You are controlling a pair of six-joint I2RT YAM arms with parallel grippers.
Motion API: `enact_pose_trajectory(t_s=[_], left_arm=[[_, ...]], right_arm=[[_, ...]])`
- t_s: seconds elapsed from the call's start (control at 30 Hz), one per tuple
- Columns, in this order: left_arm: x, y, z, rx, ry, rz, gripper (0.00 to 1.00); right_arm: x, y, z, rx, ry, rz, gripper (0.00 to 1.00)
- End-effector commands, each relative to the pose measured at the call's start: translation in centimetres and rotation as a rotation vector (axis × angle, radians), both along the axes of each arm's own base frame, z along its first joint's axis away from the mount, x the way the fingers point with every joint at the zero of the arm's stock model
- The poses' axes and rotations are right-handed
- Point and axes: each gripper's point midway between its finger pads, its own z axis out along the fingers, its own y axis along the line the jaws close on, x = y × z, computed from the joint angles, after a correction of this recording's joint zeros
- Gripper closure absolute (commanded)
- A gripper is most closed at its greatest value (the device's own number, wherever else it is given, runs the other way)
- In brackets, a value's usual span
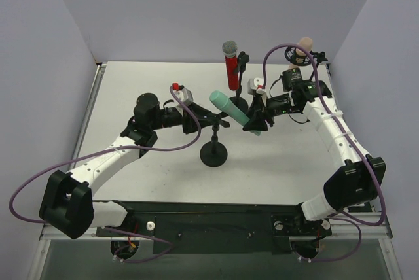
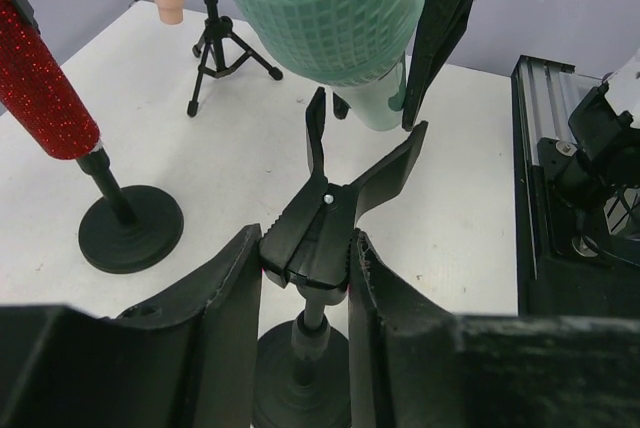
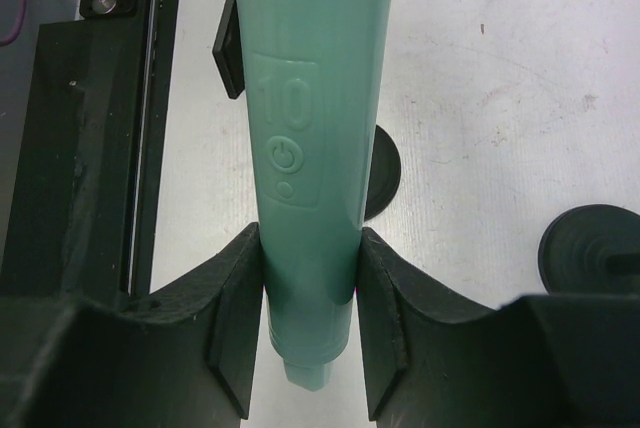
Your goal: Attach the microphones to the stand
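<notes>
Both arms [image 1: 105, 165] [image 1: 337, 133] inward: stand [image 1: 214, 155], mint microphone [image 1: 230, 108].

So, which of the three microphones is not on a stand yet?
The mint green microphone, held by the right gripper; the red microphone and the peach-pink microphone already sit on stands.

White matte table [image 1: 150, 90] carrying three black stands, with grey walls on three sides.

A black stand with a flat round disc base [image 1: 213, 156] stands upright near the middle of the table. Its thin post rises straight from the disc. Behind this stand, slightly to the right, a second black disc-based stand [image 2: 130, 233] rests flat on the surface, apart from it. Farther back and right of the middle stand, near the rear right corner, a black tripod stand [image 2: 222, 53] has its legs spread on the tabletop. In front of the middle stand, a long black mounting plate [image 1: 209, 218] runs along the table's near edge.
</notes>
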Motion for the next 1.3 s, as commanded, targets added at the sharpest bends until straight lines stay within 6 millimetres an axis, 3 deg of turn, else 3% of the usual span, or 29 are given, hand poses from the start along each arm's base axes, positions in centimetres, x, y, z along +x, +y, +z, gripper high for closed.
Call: enact_pose_trajectory(t_s=[0.0,0.13,0.43,0.9,1.07,1.17,1.27], left_arm=[[-0.3,0.0,0.9,-0.021,-0.025,-0.009,0.87],[-0.3,-0.1,0.8,-0.029,-0.015,-0.007,0.87],[-0.8,0.0,0.5,-0.045,0.004,-0.017,0.95],[-1.8,-0.2,0.5,-0.088,0.041,-0.026,0.92],[-2.0,0.0,0.7,-0.1,0.045,-0.016,0.7],[-2.1,0.1,1.1,-0.111,0.038,-0.011,0.49],[-2.1,0.2,1.2,-0.117,0.035,0.009,0.35]], right_arm=[[-0.4,1.2,0.5,0.039,0.003,0.054,1.0],[-1.3,2.6,-0.9,0.006,0.011,0.112,1.0],[-0.6,3.6,-3.0,-0.02,0.072,0.131,1.0],[-0.2,5.7,-3.4,-0.025,0.072,0.101,1.0],[0.4,5.8,-3.5,-0.028,0.083,0.062,1.0],[0.4,5.8,-3.6,-0.03,0.084,0.056,1.0],[0.5,5.8,-3.7,-0.033,0.089,0.054,1.0]])
